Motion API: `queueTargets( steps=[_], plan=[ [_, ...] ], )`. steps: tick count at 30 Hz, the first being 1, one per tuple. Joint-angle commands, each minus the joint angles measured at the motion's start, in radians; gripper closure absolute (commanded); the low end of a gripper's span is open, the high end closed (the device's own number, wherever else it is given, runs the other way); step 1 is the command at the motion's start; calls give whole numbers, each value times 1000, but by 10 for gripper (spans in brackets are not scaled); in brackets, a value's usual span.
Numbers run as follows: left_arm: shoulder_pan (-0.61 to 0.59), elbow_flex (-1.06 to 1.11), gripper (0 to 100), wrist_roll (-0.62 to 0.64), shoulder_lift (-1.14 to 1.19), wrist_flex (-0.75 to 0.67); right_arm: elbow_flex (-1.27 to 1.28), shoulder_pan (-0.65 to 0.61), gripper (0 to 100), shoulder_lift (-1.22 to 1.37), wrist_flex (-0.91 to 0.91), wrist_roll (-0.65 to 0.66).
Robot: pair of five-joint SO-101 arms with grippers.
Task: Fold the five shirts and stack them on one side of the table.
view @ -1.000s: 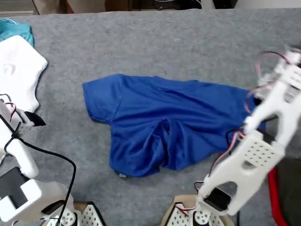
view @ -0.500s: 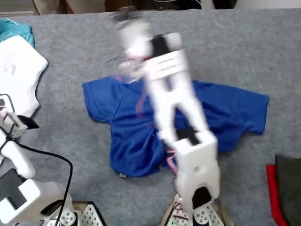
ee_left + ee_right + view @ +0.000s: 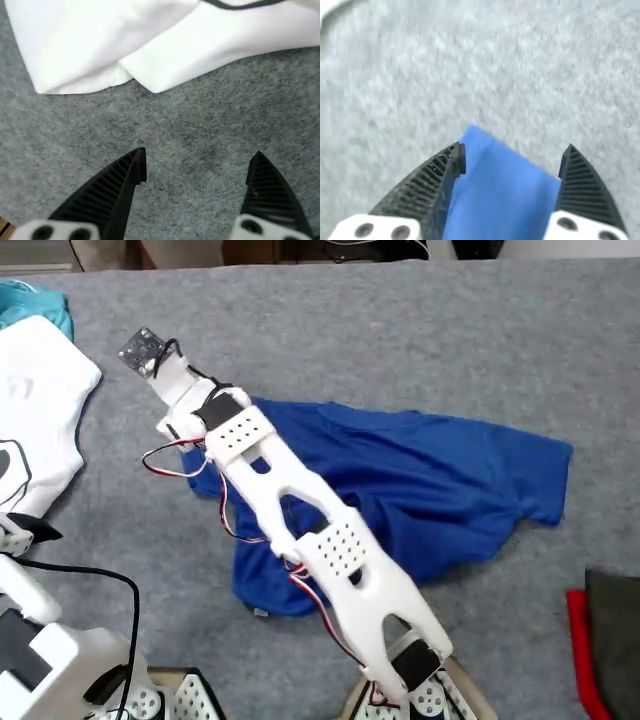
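Note:
A blue shirt [image 3: 430,490] lies rumpled across the middle of the grey table, with its right sleeve spread flat. My right arm stretches over it to the left sleeve. There my right gripper [image 3: 178,425] [image 3: 512,160] is open, its fingers on either side of the blue sleeve corner [image 3: 505,200]. At the front left my left gripper [image 3: 25,530] [image 3: 197,167] is open over bare felt, just short of the edge of a white shirt [image 3: 150,40] [image 3: 35,400].
A teal shirt [image 3: 35,302] peeks out behind the white one at the far left. Red cloth [image 3: 580,650] and dark cloth [image 3: 612,630] lie at the front right corner. Both arm bases stand at the front edge.
My right arm has swung from the shirt's right sleeve across to its left sleeve. The right sleeve now lies flat on the table. My left gripper has shifted slightly toward the front.

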Motion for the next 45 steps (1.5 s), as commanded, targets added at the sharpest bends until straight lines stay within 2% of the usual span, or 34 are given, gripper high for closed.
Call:
queueTargets(
  steps=[1,7,16,18,23,30,40,45],
  plan=[
    [14,-40,672,-6,-12,12,-188,-30,703,67,-23,-46],
    [8,-46,672,-6,-12,11,-269,-45,703,196,-21,-95],
    [11,-43,672,-6,-12,9,-283,-30,713,191,60,-141],
    [8,-44,672,-6,-12,9,-283,-21,772,189,68,-141],
    [5,-46,672,-8,-12,9,-283,16,997,189,75,-132],
    [6,-46,672,-8,-12,12,-292,113,978,185,78,-140],
    [18,-46,672,-8,-12,14,-633,142,993,136,216,-140],
    [110,-48,672,-6,-12,41,-627,185,993,5,273,-140]
  ],
)
